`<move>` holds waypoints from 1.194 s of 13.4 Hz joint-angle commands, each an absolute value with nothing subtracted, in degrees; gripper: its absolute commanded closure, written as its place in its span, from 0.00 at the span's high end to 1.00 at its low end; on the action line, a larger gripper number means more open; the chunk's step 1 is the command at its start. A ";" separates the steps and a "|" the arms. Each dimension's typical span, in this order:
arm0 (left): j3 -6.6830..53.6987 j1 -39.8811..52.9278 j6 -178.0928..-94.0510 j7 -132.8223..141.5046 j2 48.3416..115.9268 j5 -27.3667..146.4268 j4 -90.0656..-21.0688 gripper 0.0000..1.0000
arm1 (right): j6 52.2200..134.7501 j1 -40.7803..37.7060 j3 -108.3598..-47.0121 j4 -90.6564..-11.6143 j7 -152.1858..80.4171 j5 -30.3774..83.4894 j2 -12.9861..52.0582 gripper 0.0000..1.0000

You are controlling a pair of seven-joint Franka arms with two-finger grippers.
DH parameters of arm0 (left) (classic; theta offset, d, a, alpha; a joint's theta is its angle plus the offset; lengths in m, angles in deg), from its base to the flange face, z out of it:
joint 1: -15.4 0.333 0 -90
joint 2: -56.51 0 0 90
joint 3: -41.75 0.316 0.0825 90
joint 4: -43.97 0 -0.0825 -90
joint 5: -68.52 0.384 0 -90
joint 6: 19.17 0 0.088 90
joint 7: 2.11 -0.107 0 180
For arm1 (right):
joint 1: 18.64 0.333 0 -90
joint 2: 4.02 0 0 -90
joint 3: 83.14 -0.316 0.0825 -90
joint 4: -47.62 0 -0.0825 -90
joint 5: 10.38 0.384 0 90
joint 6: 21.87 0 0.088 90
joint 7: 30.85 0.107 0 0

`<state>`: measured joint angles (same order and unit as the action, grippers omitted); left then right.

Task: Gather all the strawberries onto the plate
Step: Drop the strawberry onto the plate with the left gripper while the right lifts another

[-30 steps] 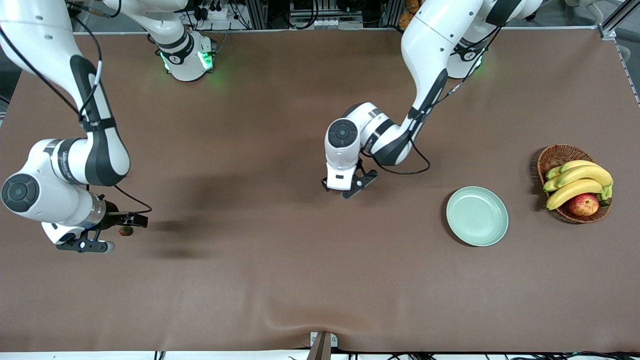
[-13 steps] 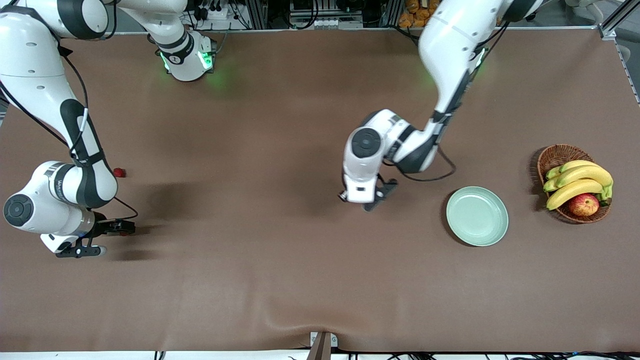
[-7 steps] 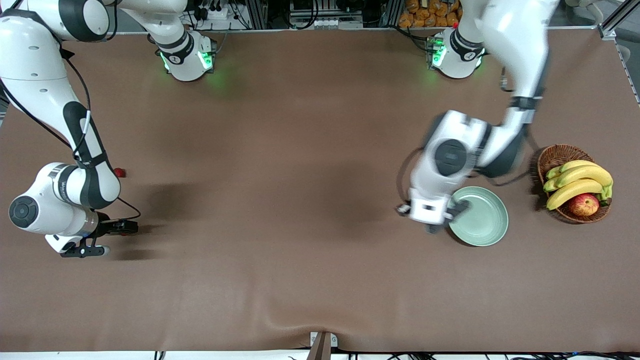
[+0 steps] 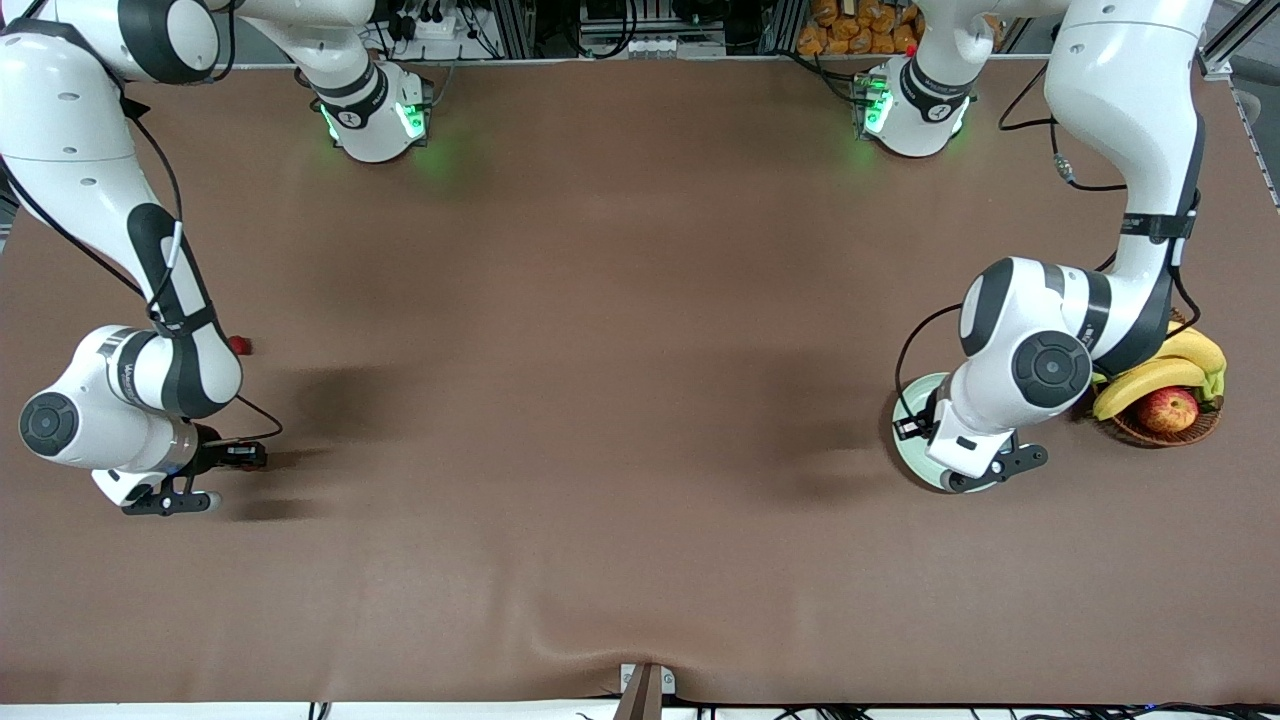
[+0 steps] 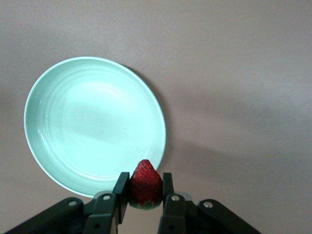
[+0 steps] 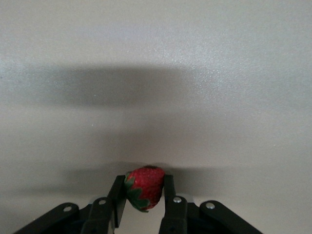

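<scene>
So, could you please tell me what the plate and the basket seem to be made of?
Plate: looks like glazed ceramic or hard plastic, pale mint, glossy with soft highlights and faint concentric rings. Basket: brown woven wicker, judging by its ribbed weave; mostly hidden under the left arm.

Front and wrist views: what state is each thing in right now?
Left gripper: shut on a red strawberry, over the plate's rim.
Right gripper: fingers shut on a second red strawberry, low over the table.
Third small red strawberry: loose on the table.
Pale mint-green round plate: upright, empty.
Brown wicker basket: holds bananas and an apple.
</scene>
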<state>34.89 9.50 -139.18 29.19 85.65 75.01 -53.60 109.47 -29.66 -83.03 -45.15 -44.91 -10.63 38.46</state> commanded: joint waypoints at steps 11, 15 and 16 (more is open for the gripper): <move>34.01 19.62 -148.38 21.45 87.11 78.63 -58.69 1.00 | 102.32 -23.23 -96.14 -39.13 -57.66 -10.20 35.80 0.00; 30.07 19.09 -137.95 22.23 83.93 78.45 -52.74 1.00 | 102.31 -11.80 -96.23 -36.31 -46.80 -7.58 36.76 0.00; 29.10 19.00 -135.04 22.41 83.59 78.19 -51.23 1.00 | 102.58 -9.87 -96.23 -35.88 -44.76 -5.39 37.46 0.00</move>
